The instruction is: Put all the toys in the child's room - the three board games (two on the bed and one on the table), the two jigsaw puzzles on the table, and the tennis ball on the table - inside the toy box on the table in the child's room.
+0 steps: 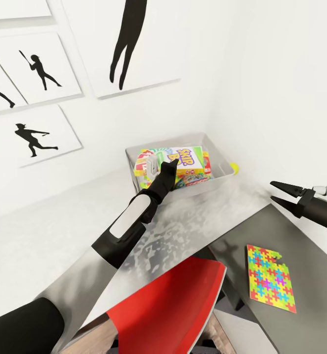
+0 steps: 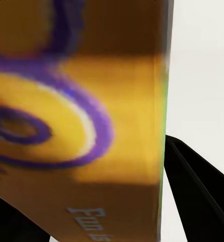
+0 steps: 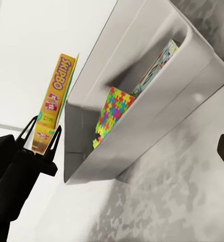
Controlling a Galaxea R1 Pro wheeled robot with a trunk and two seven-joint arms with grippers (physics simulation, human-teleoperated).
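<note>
left pincer (image 3: 43,137), gripping board game (image 3: 55,96), above toy box (image 3: 142,91)

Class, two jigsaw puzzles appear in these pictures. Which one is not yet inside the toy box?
The jigsaw puzzle lying flat on the lower dark-grey section of the table, below the right gripper. The other jigsaw puzzle stands on edge inside the toy box.

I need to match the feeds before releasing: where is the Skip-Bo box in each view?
Head view: Skip-Bo box at centre, over the toy box.
Left wrist view: close up, its blurred yellow face with purple lettering across most of the picture.
Right wrist view: edge-on and upright near the picture's left side.
Shared landmark: the left hand gripping it.
</note>
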